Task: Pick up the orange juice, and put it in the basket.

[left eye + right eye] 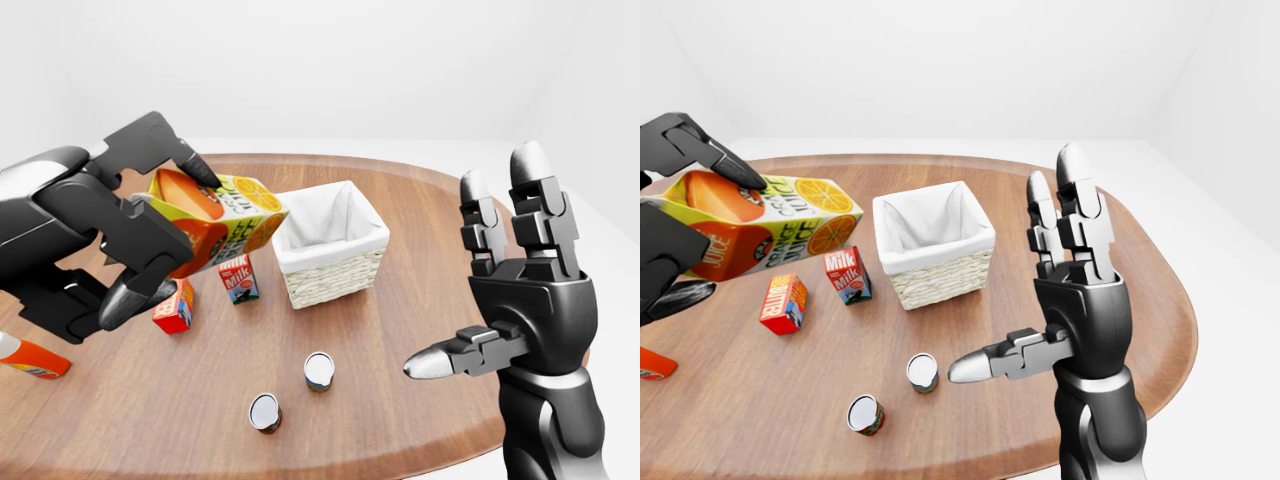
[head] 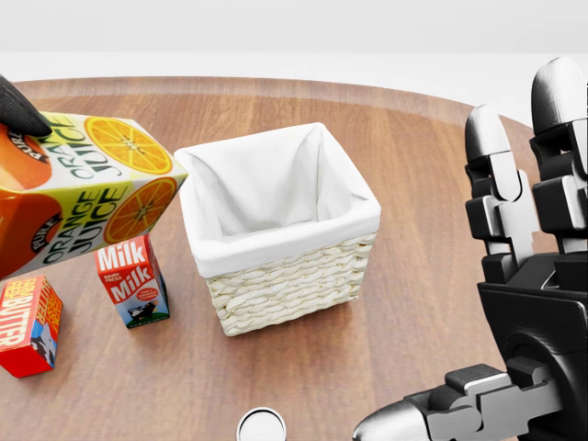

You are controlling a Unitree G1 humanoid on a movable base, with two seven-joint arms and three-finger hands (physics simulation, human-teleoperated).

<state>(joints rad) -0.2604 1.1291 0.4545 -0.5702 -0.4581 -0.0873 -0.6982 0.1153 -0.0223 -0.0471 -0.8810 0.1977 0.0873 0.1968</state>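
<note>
My left hand (image 1: 150,235) is shut on the orange juice carton (image 2: 83,188), which lies tilted on its side in the air above the table, left of the basket. The wicker basket (image 2: 285,276) with a white cloth lining stands near the table's middle and holds nothing. The carton's end nearly reaches the basket's left rim in the head view. My right hand (image 1: 1065,290) is raised at the right with fingers spread, open, away from the basket.
Under the carton a small milk carton (image 2: 131,281) and a red butter box (image 2: 28,326) stand on the round wooden table (image 2: 432,165). Two cans (image 1: 319,370) (image 1: 265,412) lie toward the views' bottom. A red-white object (image 1: 30,357) rests at the table's left edge.
</note>
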